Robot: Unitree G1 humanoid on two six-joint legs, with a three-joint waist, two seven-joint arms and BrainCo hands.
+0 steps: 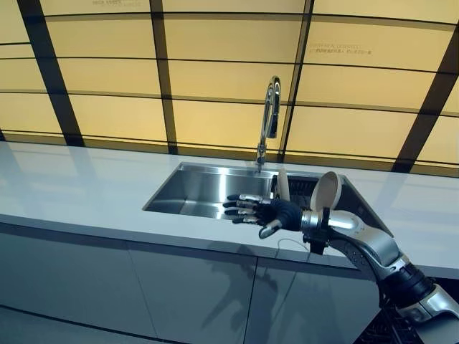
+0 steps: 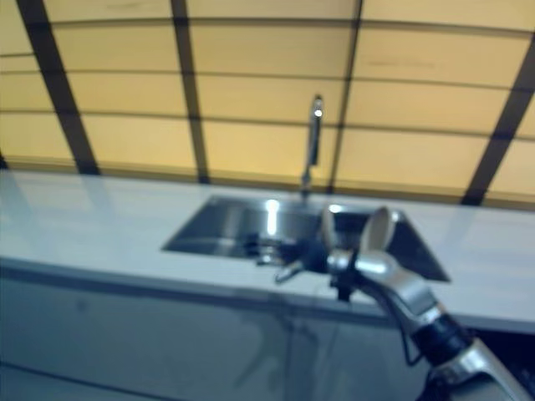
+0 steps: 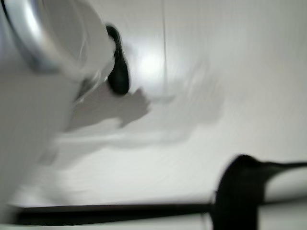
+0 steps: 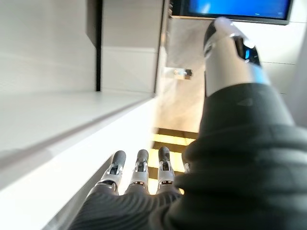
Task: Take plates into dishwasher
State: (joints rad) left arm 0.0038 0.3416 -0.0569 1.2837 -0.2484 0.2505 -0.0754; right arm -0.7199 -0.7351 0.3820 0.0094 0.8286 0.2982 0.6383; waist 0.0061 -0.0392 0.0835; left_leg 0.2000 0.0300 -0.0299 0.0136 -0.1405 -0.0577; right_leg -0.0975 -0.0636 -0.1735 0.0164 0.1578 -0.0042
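- Right hand (image 1: 267, 212) hovers in front of the counter, fingers spread straight, holding nothing.
- Two plates (image 1: 326, 192) stand on edge in the sink's right part, faces turned sideways.
- Left hand's fingers: cannot tell.

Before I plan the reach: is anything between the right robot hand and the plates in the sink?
Nothing visible. The right robot hand hangs open in front of the counter, and the upright plates stand farther back, beyond its wrist, with no object between them.

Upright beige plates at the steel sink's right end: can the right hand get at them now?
Probably yes: the open right hand hovers in front of the counter, short of the plates, nothing visibly between them.
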